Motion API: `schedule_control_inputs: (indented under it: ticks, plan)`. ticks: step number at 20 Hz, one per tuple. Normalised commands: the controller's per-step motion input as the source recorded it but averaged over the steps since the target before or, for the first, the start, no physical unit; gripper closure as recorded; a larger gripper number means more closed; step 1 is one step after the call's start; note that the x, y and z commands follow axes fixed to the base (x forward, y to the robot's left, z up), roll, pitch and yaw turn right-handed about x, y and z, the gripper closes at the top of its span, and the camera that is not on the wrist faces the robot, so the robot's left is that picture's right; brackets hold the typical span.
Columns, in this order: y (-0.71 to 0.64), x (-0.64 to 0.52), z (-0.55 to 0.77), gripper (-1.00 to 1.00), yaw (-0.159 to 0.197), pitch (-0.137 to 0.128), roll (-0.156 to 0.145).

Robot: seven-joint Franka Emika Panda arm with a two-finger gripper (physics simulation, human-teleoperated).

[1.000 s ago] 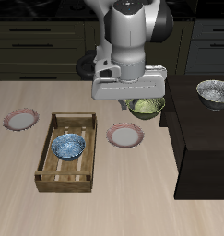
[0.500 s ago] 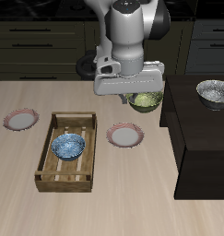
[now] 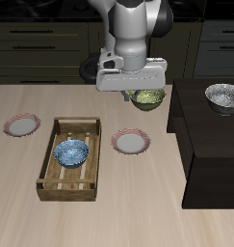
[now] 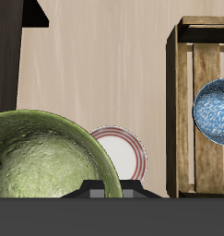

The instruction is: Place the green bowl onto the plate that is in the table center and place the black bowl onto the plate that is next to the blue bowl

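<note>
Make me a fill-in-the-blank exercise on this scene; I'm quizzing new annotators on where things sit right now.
1. The gripper holds the ____ bowl above the table.
2. The blue bowl lies inside the wooden ____.
3. The black bowl rests on top of the dark ____.
4. The plate beside the crate has ____ on it.

Missing words: green; crate; cabinet; nothing

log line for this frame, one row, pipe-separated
phase: carry | gripper: shut on green bowl, lifted off table | center plate: bare | black bowl: on dark cabinet | blue bowl: in wooden crate
</note>
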Motion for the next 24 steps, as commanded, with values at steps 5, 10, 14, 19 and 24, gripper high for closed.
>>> schedule_control_inputs:
  ticks: [5,10,14,19,24]
  plan:
    - [-0.05,-0.32,-0.02,1.0,-0.011,-0.011,-0.007]
    - [0.13,-0.32,0.02,1.0,0.022,-0.029,0.044]
    - [-0.11,-0.04,-0.17,1.0,-0.02,0.036,-0.01]
    - [-0.08,0.09,-0.21,1.0,0.005,0.019,-0.017]
    - [0.0,0.13,-0.23,1.0,0.019,0.013,0.001]
